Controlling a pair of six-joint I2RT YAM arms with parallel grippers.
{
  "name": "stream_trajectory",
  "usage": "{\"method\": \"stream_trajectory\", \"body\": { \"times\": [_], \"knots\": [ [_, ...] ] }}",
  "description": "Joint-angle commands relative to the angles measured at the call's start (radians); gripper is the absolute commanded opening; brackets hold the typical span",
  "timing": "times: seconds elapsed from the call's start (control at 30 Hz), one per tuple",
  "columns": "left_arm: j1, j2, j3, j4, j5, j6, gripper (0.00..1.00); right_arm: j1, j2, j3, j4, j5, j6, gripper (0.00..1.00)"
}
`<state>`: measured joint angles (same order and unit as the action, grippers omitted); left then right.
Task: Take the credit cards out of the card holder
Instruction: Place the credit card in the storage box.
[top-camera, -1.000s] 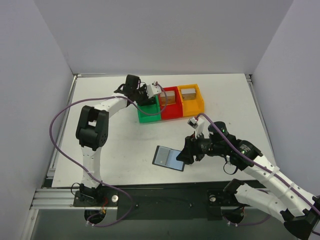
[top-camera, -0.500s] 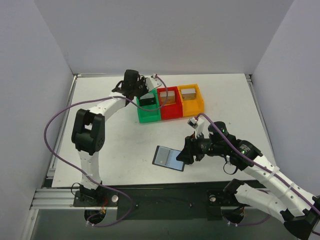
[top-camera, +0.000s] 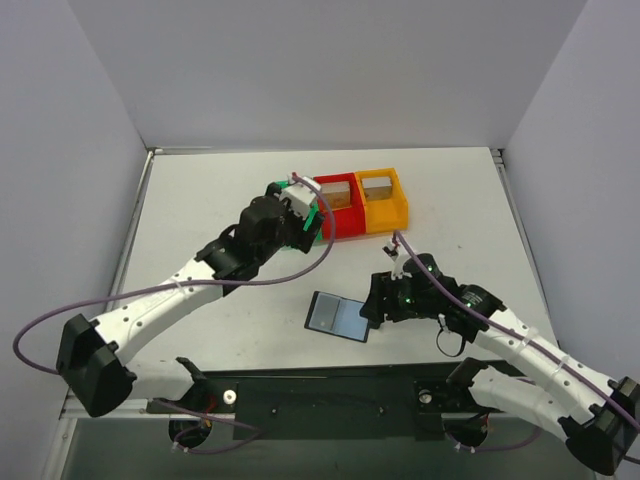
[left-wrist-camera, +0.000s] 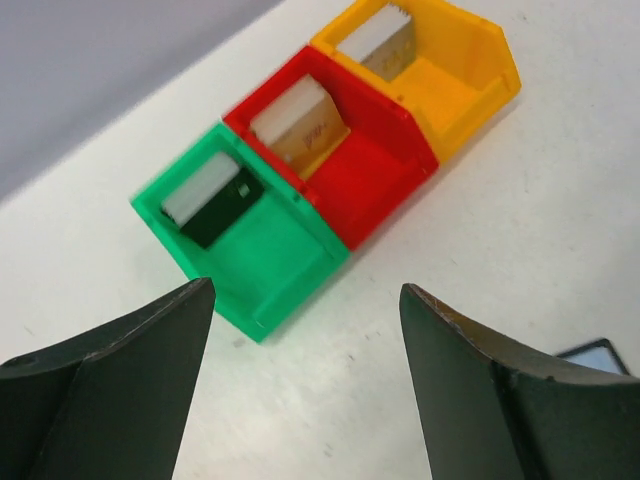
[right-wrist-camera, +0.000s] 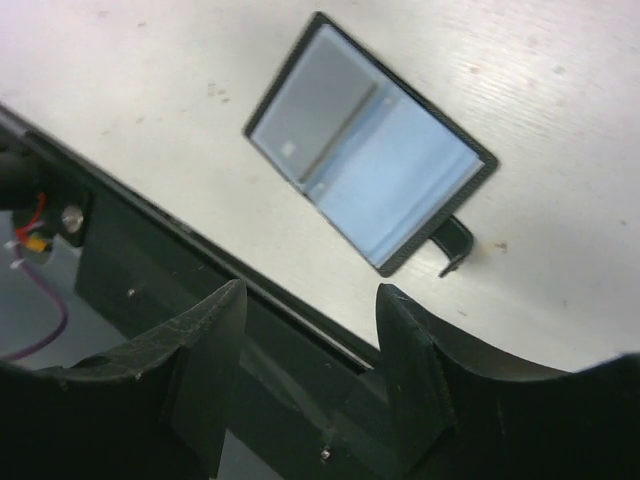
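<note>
The card holder (top-camera: 337, 316) lies unfolded on the table near the front edge, its black strap (right-wrist-camera: 455, 242) sticking out; in the right wrist view the card holder (right-wrist-camera: 370, 145) shows a grey half and a pale blue half. My right gripper (top-camera: 370, 310) hovers at its right edge, and in its own view the right gripper (right-wrist-camera: 310, 310) stands open and empty. My left gripper (left-wrist-camera: 305, 320) is open and empty above bare table, just in front of the green bin (left-wrist-camera: 270, 250). Credit cards stand in the bins: a black and grey card (left-wrist-camera: 205, 200), a tan card (left-wrist-camera: 300, 125) and another card (left-wrist-camera: 380, 45).
The green, red (top-camera: 345, 222) and orange (top-camera: 385, 212) bins stand side by side at the back middle. My left gripper (top-camera: 308, 212) covers most of the green one from above. The black front rail (right-wrist-camera: 150, 270) runs just below the card holder. White walls enclose the table.
My left arm has risen, pulling its gripper up and back from over the green bin, jaws now wide apart. The right gripper edged slightly; the card holder has not moved.
</note>
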<state>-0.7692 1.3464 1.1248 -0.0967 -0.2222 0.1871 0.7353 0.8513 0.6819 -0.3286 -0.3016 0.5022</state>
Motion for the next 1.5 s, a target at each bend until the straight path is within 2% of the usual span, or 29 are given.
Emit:
{"method": "stream_trajectory", "body": {
  "times": [0.0,0.1,0.17,0.2,0.23,0.27,0.3,0.37,0.43,0.53,0.63,0.77,0.87,1.03,1.17,1.33,1.47],
  "knots": [
    [-0.015,-0.144,-0.126,-0.118,-0.069,-0.441,0.86,0.045,0.067,-0.009,-0.022,0.202,0.056,0.53],
    [-0.022,-0.252,-0.27,-0.083,-0.01,-0.567,0.86,0.134,0.086,0.011,-0.091,0.457,0.059,0.59],
    [-0.022,-0.344,-0.38,0.001,0.064,-0.642,0.86,0.164,0.086,0.013,-0.089,0.499,0.062,0.68],
    [-0.018,-0.372,-0.423,0.038,0.069,-0.74,0.86,0.156,0.083,0.001,-0.089,0.51,0.112,0.87],
    [-0.012,-0.436,-0.527,0.152,0.089,-0.783,0.87,0.141,0.083,-0.005,-0.095,0.507,0.128,0.99],
    [-0.002,-0.463,-0.571,0.201,0.113,-0.849,0.87,0.113,0.077,-0.03,-0.081,0.484,0.125,1.0],
    [0.005,-0.514,-0.656,0.275,0.166,-0.882,0.87,0.093,0.072,-0.045,-0.02,0.388,0.121,1.0],
    [0.01,-0.542,-0.729,0.327,0.211,-0.948,0.87,0.055,0.066,-0.087,0.052,0.278,0.131,1.0],
    [0.01,-0.517,-0.72,0.258,0.222,-0.966,0.85,0.056,0.078,-0.09,0.115,0.237,0.139,0.95],
    [0.008,-0.448,-0.701,0.252,0.329,-0.963,0.79,0.072,0.167,-0.062,0.163,0.199,0.173,0.84],
    [0.005,-0.37,-0.715,0.339,0.386,-0.989,0.69,0.088,0.239,-0.041,0.184,0.19,0.2,0.75],
    [-0.03,-0.311,-0.726,0.39,0.399,-1.003,0.66,0.105,0.287,-0.062,0.237,0.165,0.216,0.72],
    [-0.065,-0.279,-0.723,0.4,0.379,-1.003,0.67,0.105,0.318,-0.082,0.256,0.16,0.22,0.65],
    [-0.102,-0.225,-0.692,0.374,0.313,-0.985,0.66,0.087,0.339,-0.123,0.275,0.162,0.222,0.4],
    [-0.143,-0.184,-0.674,0.336,0.189,-0.986,0.65,0.067,0.354,-0.166,0.298,0.153,0.226,0.31],
    [-0.18,-0.136,-0.632,0.276,0.107,-0.986,0.61,0.052,0.359,-0.235,0.319,0.144,0.243,0.2],
    [-0.193,-0.116,-0.602,0.238,0.058,-0.986,0.6,0.049,0.353,-0.265,0.352,0.154,0.254,0.18]
  ]
}}
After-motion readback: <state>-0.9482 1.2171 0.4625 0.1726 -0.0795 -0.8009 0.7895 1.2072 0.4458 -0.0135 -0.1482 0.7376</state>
